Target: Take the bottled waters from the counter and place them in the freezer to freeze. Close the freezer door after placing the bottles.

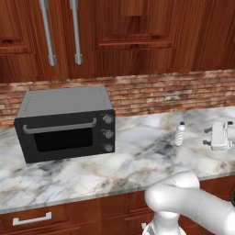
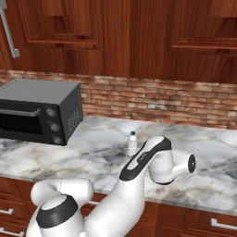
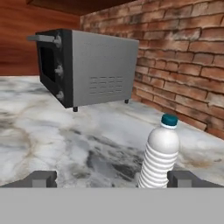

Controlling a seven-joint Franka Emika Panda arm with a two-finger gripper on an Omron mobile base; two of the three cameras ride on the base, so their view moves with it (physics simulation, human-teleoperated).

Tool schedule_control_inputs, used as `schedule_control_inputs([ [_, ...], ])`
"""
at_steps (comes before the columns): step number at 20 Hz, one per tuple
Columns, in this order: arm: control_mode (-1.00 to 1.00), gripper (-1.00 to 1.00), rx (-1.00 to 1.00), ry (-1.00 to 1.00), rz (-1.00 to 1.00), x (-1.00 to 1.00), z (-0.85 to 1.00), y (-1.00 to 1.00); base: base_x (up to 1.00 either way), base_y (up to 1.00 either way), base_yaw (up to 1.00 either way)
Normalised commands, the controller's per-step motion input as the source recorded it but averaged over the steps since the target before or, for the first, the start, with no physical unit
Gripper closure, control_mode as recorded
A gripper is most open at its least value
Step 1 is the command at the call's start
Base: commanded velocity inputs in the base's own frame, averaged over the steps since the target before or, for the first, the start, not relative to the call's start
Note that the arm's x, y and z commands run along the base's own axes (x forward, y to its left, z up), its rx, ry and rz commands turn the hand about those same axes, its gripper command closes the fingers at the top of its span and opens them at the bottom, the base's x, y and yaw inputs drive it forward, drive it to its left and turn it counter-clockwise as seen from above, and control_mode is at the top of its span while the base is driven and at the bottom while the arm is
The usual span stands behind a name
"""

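Marble counter (image 1: 92, 170), brick wall behind: whitish bottle (image 3: 159, 153) stands upright mid-slab, toaster oven (image 1: 66, 123) well apart toward counter's left end. My gripper (image 3: 111, 178) is spread wide, bottle ahead of fingertips (image 3: 41, 178), nothing grasped.

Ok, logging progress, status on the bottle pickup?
Tool open, low over counter. Bottle upright, ungrasped, nearer one fingertip. Toaster oven well aside; nothing blocking.

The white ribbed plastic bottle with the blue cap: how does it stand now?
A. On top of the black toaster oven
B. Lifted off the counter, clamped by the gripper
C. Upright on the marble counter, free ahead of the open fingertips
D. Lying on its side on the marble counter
C: the white ribbed plastic bottle with the blue cap stands upright on the grey-white marble counter, and the gripper is open, its fingertips wide apart.
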Motion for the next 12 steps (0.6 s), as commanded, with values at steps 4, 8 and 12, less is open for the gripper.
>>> schedule_control_inputs([
  [4,-1.0,-1.0,-0.02,0.02,0.09,0.25,-0.07,0.19,0.0,0.0,0.0],
  [8,-1.0,-1.0,0.0,-0.07,0.09,0.34,0.0,0.05,0.0,0.0,0.0],
  [12,-1.0,-1.0,0.0,0.0,0.1,0.37,0.0,0.18,0.0,0.0,0.0],
])
